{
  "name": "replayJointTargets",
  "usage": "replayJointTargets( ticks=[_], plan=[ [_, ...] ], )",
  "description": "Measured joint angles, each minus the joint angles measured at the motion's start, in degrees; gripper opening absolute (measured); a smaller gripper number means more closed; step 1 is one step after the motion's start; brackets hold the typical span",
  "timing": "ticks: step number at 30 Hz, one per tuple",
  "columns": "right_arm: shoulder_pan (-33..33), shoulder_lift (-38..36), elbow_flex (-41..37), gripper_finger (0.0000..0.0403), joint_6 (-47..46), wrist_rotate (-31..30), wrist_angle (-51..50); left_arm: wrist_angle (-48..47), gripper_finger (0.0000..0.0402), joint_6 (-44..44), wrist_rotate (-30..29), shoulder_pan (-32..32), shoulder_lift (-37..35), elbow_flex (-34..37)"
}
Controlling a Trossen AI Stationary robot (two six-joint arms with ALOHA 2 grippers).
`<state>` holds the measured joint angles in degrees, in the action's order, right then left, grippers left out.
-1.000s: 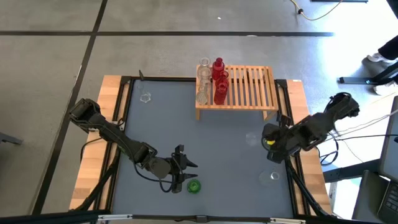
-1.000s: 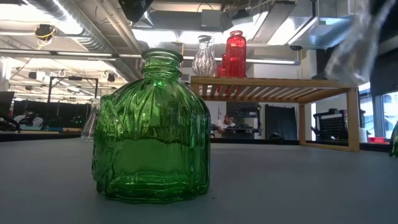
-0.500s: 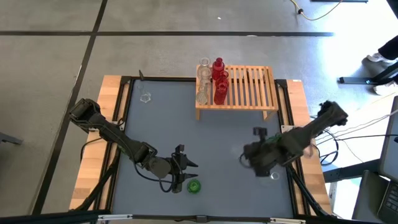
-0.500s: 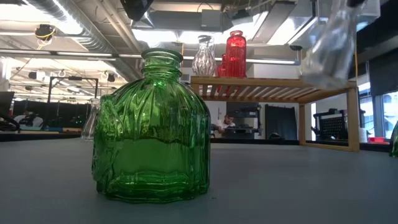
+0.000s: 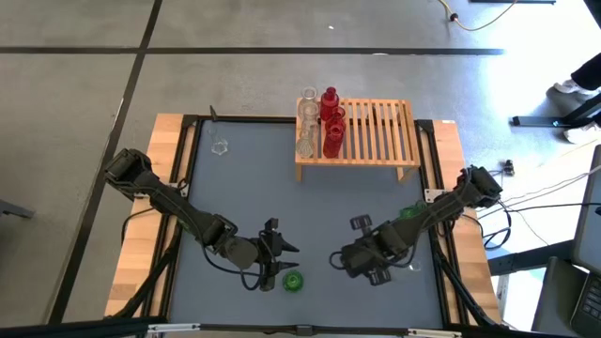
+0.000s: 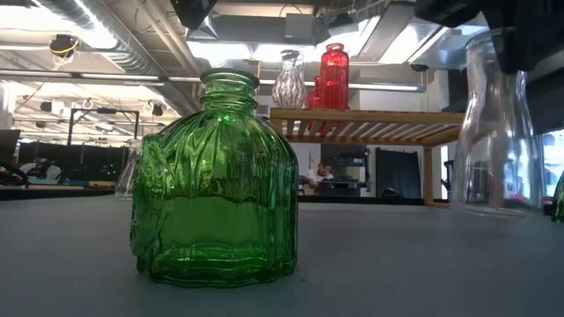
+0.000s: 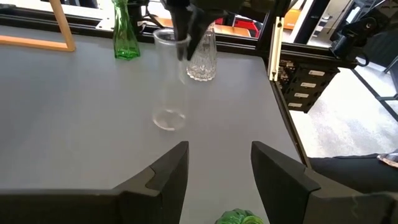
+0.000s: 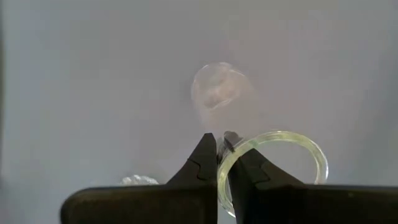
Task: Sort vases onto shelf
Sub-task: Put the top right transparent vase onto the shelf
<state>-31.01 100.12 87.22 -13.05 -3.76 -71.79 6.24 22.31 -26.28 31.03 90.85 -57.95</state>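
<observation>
The light-wood slatted shelf [image 5: 362, 131] stands at the table's far side, with clear vases [image 5: 307, 122] and red vases [image 5: 331, 120] upright on its left end. My right gripper [image 5: 362, 258] is near the table's near middle, shut on a tall clear vase [image 6: 498, 132]. My left gripper [image 5: 280, 252] is open beside a squat green vase [image 5: 292, 281], which stands on its base near the near edge; in the left wrist view its fingers [image 7: 168, 171] stand either side above the green vase's top [image 7: 239, 218], touching nothing. My right gripper pinches the clear vase's mouth rim [image 8: 222, 169], with one finger [image 8: 245, 171] inside the mouth and the other outside. The fingers come from above, pointing down. The vase is upright below them, and its base [image 7: 169, 118] appears to sit on the table.
A slim green vase [image 5: 408, 213] and a clear ribbed vase [image 5: 413, 268] stand by the table's right edge. Another clear vase [image 5: 220, 147] stands near the far left corner. The shelf's right slats [image 5: 385, 127] are bare. Grey tabletop [image 5: 329, 211] lies open between the arms.
My right gripper has carried the clear vase from the table's right edge toward its near middle and downward. The vase was tilted and high in the low view; now it is upright with its base at the table. The left arm has kept still.
</observation>
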Motion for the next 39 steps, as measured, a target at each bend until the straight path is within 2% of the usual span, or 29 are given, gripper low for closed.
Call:
replayJointTargets(
  ticks=[8,11,21,25,30,33,35,39],
  plan=[
    [0.8,0.1,0.0,0.0006,-0.7,0.6,4.2,0.0,0.0167,0.0,0.4,0.0,0.0,0.0],
    [0.8,0.1,0.0,0.0019,-1.1,1.9,4.4,0.0,0.0167,0.0,0.4,0.0,0.0,0.0],
    [0.8,0.3,0.0,0.0115,-2.0,1.3,6.0,0.0,0.0167,0.0,0.4,0.0,0.0,0.0],
    [0.7,0.1,0.6,0.0141,-2.1,2.0,4.6,0.0,0.0167,0.0,0.4,0.0,0.0,0.0],
    [0.6,-1.1,5.0,0.0170,-6.3,1.5,-0.1,0.0,0.0167,0.0,0.5,0.0,0.0,0.0],
    [0.2,-2.5,6.0,0.0202,-9.4,1.3,-1.1,-0.1,0.0167,0.0,0.5,0.1,0.0,0.0],
    [-0.2,-4.1,6.0,0.0229,-11.4,-0.6,-2.4,-0.1,0.0167,0.0,0.6,0.4,0.0,0.0],
    [-4.8,-7.2,4.4,0.0279,-16.9,-14.1,-5.6,-0.1,0.0167,0.1,1.7,1.0,0.0,0.0]
  ],
)
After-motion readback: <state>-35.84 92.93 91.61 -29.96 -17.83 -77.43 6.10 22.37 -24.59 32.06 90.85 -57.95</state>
